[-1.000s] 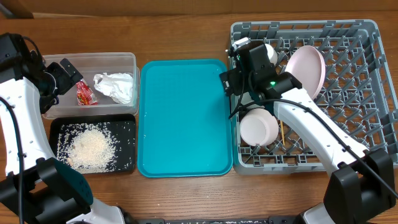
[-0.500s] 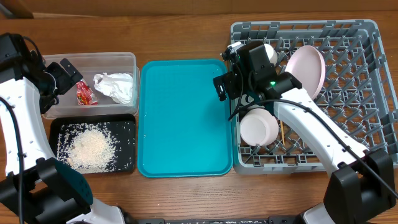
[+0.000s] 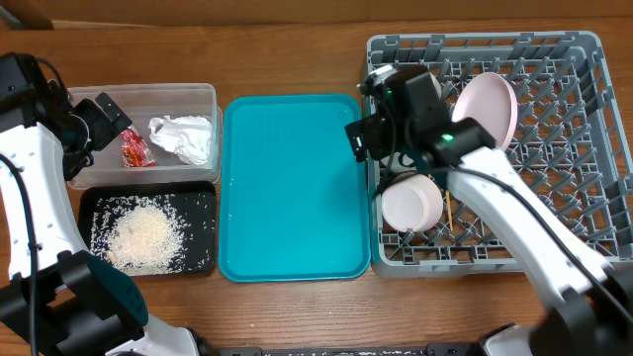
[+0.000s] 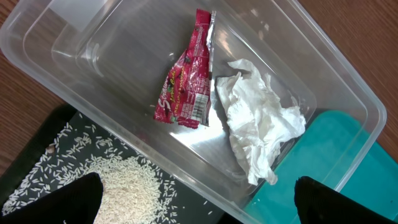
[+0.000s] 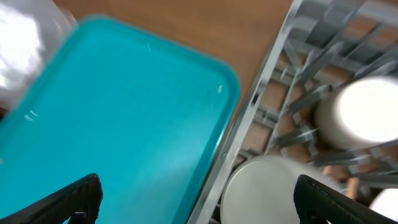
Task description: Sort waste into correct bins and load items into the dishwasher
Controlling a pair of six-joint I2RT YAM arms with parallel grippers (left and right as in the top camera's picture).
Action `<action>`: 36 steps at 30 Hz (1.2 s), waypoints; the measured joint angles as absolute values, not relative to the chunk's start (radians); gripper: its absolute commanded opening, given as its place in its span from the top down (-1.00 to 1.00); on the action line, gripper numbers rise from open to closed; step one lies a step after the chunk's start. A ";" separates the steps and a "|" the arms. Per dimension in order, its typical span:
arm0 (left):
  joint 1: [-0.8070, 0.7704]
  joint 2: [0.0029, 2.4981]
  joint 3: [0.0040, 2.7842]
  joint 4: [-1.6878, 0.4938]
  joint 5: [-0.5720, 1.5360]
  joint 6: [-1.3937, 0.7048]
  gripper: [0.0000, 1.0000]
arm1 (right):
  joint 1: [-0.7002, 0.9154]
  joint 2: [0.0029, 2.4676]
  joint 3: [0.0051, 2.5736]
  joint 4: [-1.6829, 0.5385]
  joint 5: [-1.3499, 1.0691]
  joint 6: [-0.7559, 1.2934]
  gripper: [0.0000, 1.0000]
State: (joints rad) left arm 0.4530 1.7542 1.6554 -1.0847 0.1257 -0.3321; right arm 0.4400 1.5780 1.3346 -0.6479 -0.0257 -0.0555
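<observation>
Both grippers are hanging wide open and empty, the left gripper [image 4: 196, 186] over the clear tub [image 3: 148, 87] holding wrapper [image 4: 186, 87] and tissue [image 4: 258, 124], the right gripper [image 5: 196, 186] over the edge of the loaded dish rack [image 3: 593, 208], so seemingly only withdrawing is remaining.

Wrapper [image 4: 185, 87] and tissue [image 4: 258, 127] in clear tub [image 3: 203, 91], rice [image 3: 146, 235] in black tray [image 3: 198, 259], plate [image 3: 487, 111] and bowl [image 3: 411, 203] in grey rack [image 3: 593, 148]
</observation>
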 measured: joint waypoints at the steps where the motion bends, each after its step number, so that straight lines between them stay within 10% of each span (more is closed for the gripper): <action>1: 0.453 1.754 1.655 -1.085 0.126 -0.332 -0.99 | 0.440 1.541 1.335 -0.648 -0.022 -0.056 -1.00; 20: 0.453 1.754 1.655 -1.085 0.126 -0.332 -1.00 | 0.128 0.890 1.284 -0.709 -0.077 -0.061 -1.00; 36: 0.453 1.754 1.655 -1.085 0.126 -0.332 -1.00 | 0.035 0.216 0.519 -0.364 -0.108 0.031 -0.99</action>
State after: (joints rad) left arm 0.4530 1.7542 1.6554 -1.0851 0.1257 -0.3325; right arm 0.0345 0.2165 0.5194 -0.3645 -0.1078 0.0311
